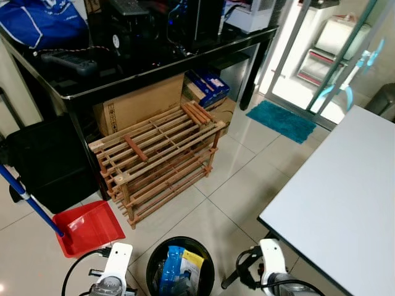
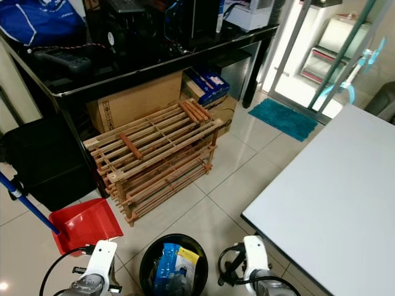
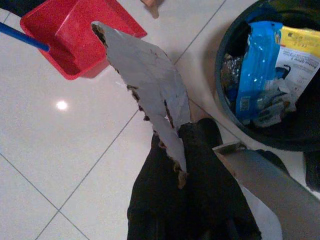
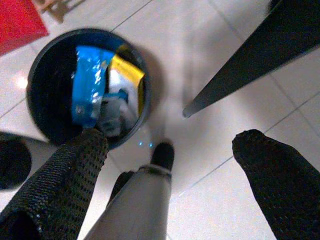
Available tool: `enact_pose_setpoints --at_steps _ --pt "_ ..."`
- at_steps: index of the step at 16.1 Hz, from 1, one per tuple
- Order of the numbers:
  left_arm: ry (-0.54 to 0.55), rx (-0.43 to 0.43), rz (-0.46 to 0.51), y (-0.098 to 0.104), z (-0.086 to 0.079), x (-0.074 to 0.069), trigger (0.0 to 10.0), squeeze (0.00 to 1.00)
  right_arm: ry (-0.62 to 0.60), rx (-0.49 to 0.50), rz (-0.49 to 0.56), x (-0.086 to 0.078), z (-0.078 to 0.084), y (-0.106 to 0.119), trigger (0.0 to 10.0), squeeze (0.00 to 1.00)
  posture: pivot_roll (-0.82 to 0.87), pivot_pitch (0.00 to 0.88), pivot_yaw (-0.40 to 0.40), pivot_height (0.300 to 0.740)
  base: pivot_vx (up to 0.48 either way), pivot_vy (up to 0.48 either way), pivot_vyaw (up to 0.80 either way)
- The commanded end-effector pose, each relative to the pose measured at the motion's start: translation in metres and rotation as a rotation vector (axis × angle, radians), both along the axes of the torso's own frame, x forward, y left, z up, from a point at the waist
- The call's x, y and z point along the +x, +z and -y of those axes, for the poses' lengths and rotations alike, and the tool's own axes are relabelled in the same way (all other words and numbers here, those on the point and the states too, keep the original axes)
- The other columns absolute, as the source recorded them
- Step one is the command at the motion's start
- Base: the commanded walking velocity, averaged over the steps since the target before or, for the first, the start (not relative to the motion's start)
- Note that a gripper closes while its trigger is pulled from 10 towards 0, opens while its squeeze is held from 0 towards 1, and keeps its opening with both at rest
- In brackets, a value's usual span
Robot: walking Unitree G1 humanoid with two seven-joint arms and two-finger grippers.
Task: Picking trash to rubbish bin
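A black round rubbish bin (image 1: 203,259) stands on the tiled floor between my two arms; blue and yellow packets (image 1: 174,268) lie in it. In the left wrist view my left gripper (image 3: 182,150) is shut on a torn grey piece of cardboard (image 3: 145,75), which sticks out over the floor beside the bin (image 3: 225,107). In the right wrist view my right gripper (image 4: 175,145) stands open above the floor, next to the bin (image 4: 37,75), with nothing between its fingers.
A red dustpan (image 1: 89,228) with a blue handle lies left of the bin. Behind it a wooden shoe rack (image 1: 157,157) stands against a black desk (image 1: 154,65). A white table (image 1: 345,191) fills the right side. A teal mat (image 1: 282,120) lies by the glass door.
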State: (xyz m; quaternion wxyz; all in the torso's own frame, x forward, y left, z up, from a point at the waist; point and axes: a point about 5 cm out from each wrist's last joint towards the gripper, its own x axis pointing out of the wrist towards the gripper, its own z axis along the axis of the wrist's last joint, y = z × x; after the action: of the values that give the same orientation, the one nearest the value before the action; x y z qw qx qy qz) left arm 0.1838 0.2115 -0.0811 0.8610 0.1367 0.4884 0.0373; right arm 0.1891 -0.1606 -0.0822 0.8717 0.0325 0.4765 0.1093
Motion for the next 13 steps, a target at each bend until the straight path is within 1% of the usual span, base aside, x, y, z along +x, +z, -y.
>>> enact_pose_setpoints --at_steps 1,4,5,6,7,8,9,10,11,13 --pt "-0.027 -0.008 0.006 0.001 0.004 0.004 10.0 0.0 0.029 -0.002 -0.026 -0.005 0.002 -0.002 10.0 0.0 0.0 0.071 -0.109 0.74 0.0 0.0 0.0" --pt "-0.043 -0.014 0.01 0.002 0.007 0.007 10.0 0.0 0.086 0.053 -0.074 -0.011 -0.003 -0.004 10.0 0.0 -0.01 0.079 -0.111 0.74 0.0 0.0 0.0" --pt "-0.052 -0.019 0.012 0.003 0.01 0.009 10.0 0.0 0.217 0.06 -0.127 -0.021 -0.004 -0.007 10.0 0.0 -0.02 0.084 -0.113 0.74 0.0 0.0 0.0" --pt "-0.058 -0.023 0.013 0.003 0.012 0.01 10.0 0.0 0.245 0.078 -0.123 -0.021 -0.004 -0.007 10.0 0.0 -0.02 0.088 -0.115 0.74 0.0 0.0 0.0" --pt "-0.06 -0.024 0.014 0.003 0.012 0.011 10.0 0.0 0.244 0.088 -0.121 -0.02 -0.004 -0.006 10.0 0.0 -0.02 0.088 -0.115 0.74 0.0 0.0 0.0" --pt "-0.064 -0.028 0.017 0.004 0.014 0.012 10.0 0.0 0.258 0.105 -0.117 -0.017 -0.003 -0.004 10.0 0.0 -0.02 0.091 -0.115 0.74 0.0 0.0 0.0" --pt "-0.068 -0.032 0.023 0.005 0.015 0.015 10.0 0.0 0.294 0.096 -0.114 -0.014 -0.001 -0.002 10.0 0.0 -0.02 0.093 -0.114 0.74 0.0 0.0 0.0" --pt "-0.074 -0.034 0.027 0.006 0.016 0.017 10.0 0.0 0.296 0.112 -0.084 -0.004 0.0 0.003 10.0 0.0 -0.03 0.095 -0.112 0.74 0.0 0.0 0.0" --pt "-0.081 -0.039 0.033 0.007 0.017 0.02 10.0 0.0 0.304 0.168 -0.04 0.007 -0.005 0.011 10.0 0.0 -0.03 0.096 -0.11 0.74 0.0 0.0 0.0" --pt "-0.1 -0.042 0.048 0.011 0.02 0.027 10.0 0.0 0.333 0.274 0.027 0.023 -0.02 0.023 10.0 0.0 -0.03 0.101 -0.109 0.74 0.0 0.0 0.0"
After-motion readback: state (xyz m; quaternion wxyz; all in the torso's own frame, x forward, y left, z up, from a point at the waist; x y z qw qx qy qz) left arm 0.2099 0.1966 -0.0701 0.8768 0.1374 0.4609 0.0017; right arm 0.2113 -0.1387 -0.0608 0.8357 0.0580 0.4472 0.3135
